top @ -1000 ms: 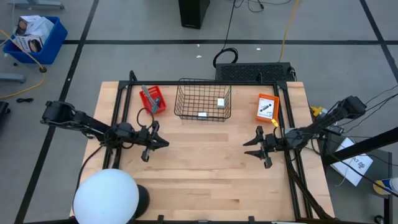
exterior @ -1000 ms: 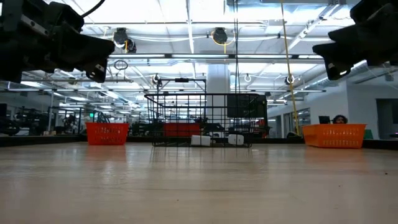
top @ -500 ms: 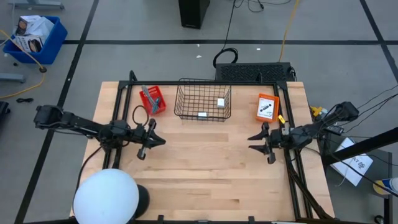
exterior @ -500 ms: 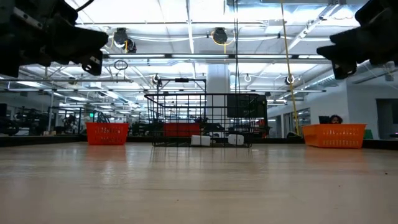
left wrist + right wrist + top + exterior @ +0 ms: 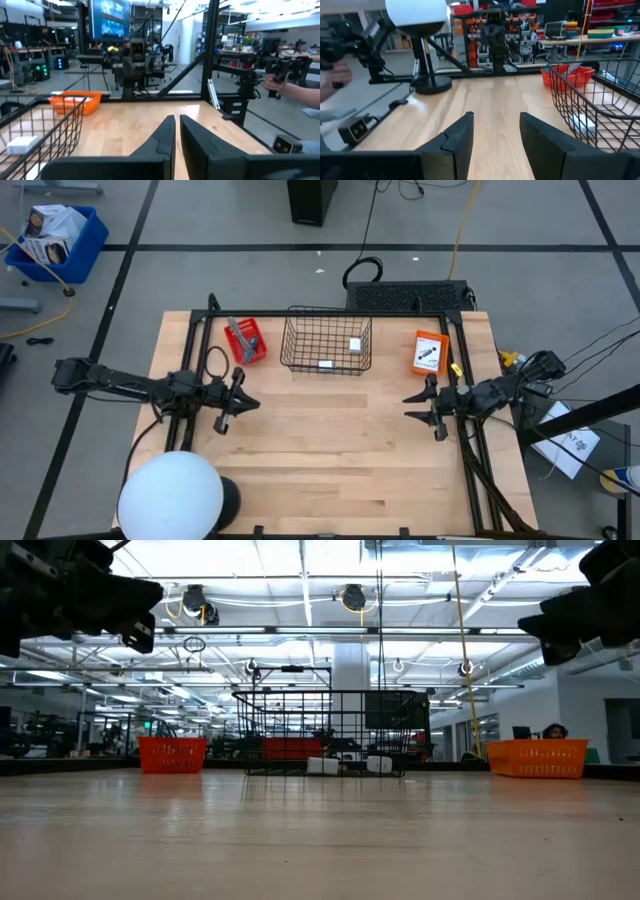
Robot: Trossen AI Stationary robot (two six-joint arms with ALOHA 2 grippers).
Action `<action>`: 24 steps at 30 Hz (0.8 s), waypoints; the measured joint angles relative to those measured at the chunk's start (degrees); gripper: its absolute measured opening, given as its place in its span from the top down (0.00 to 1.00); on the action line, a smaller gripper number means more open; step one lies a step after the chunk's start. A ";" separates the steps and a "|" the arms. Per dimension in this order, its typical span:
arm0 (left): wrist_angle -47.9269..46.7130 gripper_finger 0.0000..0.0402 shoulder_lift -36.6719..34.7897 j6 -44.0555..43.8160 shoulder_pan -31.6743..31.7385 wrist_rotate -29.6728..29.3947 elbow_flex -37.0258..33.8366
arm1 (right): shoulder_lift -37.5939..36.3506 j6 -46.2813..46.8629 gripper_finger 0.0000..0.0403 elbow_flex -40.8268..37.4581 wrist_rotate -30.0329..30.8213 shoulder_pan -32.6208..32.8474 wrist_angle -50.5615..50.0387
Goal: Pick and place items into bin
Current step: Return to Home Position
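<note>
A black wire basket stands at the table's far middle with two small white items on its floor. To its left, a red bin holds a grey metal tool. To its right, an orange bin holds a white card with a dark item pictured on it. A small teal tool shows in the red bin. My left gripper hovers shut above the left-middle of the table. My right gripper hovers open above the right-middle. The two point at each other and neither holds anything.
A white globe lamp on a black base stands at the near left corner. Black frame rails run along both table sides. Bare wood lies between the grippers. A person's hand with a controller shows beyond the table.
Both arms have drawn back, the left gripper toward the table's left edge and the right gripper toward the right edge. This has widened the space between them. Nothing on the table has moved.
</note>
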 joint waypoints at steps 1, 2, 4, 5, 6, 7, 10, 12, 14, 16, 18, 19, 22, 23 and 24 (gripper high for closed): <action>-1.36 0.92 -0.93 -0.09 0.19 0.00 0.00 | -0.71 0.00 0.63 0.03 -0.07 0.00 -0.48; -2.46 0.92 -1.76 -0.25 0.43 0.02 0.00 | -1.41 -0.05 0.63 0.05 -0.17 0.00 -0.82; -5.16 0.92 -3.64 -0.81 0.91 0.02 0.00 | -2.99 -0.56 0.63 0.06 -0.27 0.00 -1.21; -6.33 0.92 -4.64 -1.01 1.15 0.02 0.00 | -3.59 -0.91 0.63 0.08 -0.27 0.00 -1.54; -7.14 0.92 -5.65 -1.03 1.38 0.02 0.00 | -3.62 -1.11 0.63 0.12 -0.21 0.00 -1.87; -7.89 0.92 -6.64 -1.03 1.55 0.02 0.00 | -3.60 -1.18 0.63 0.40 -0.18 0.00 -2.81; -10.92 0.92 -9.48 -1.03 2.21 0.04 0.01 | -3.51 -0.06 0.63 1.84 0.72 0.00 -7.34; -13.75 0.92 -11.51 -1.05 2.49 0.05 0.02 | -3.53 1.26 0.63 2.91 1.76 0.00 -10.86; -17.11 0.92 -13.57 -1.05 2.66 0.11 0.02 | -3.53 2.57 0.63 3.79 1.89 -0.01 -14.55; -19.98 0.92 -15.63 -1.07 2.82 0.30 0.02 | -3.51 3.93 0.63 4.66 2.01 0.00 -17.18; -22.41 0.92 -17.59 -1.08 2.89 0.32 0.02 | -3.54 5.01 0.63 4.99 3.39 0.00 -17.88; -23.37 0.92 -18.62 -1.08 2.89 0.38 0.02 | -3.53 5.15 0.63 4.99 4.40 0.00 -18.23; -26.06 0.92 -21.68 -1.26 2.89 0.29 0.02 | -3.55 5.27 0.63 4.99 7.69 0.00 -17.84; -27.05 0.92 -22.84 -1.23 2.90 0.24 0.02 | -3.53 5.20 0.63 4.99 9.29 0.00 -17.66; -27.86 0.92 -23.98 -1.08 3.00 0.14 0.02 | -3.53 5.39 0.63 4.99 11.49 0.00 -17.77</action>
